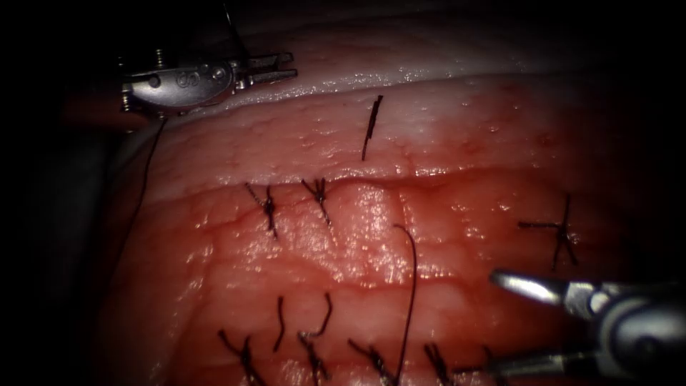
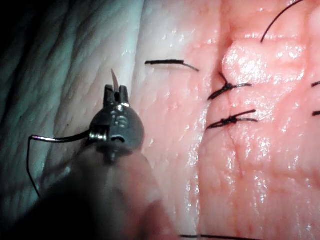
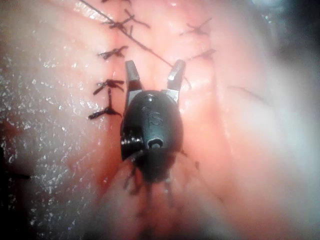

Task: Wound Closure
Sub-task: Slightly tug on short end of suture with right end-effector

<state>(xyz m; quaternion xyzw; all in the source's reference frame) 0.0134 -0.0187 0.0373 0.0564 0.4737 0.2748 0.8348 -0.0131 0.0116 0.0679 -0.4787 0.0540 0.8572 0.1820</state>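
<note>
- At the upper left of the endoscope view, the left tool (image 1: 289, 64) sits off the tissue's (image 1: 464, 143) pale edge. Its jaws are closed on the needle (image 2: 114, 79), which is clear of the tissue; where along its curve it is held cannot be told.
- Thread (image 1: 143, 186) trails down from that tool.
- At lower right, the right tool (image 1: 495, 323) has its jaws spread wide and holds nothing.
- A free thread strand (image 1: 413, 286) lies just left of it, its long axis running up and down, so the right tool is the nearer.
- Tied stitches (image 1: 268, 207) lie between the tools.

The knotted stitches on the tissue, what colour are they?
Black stitches, clearest in the endoscope view.
</note>
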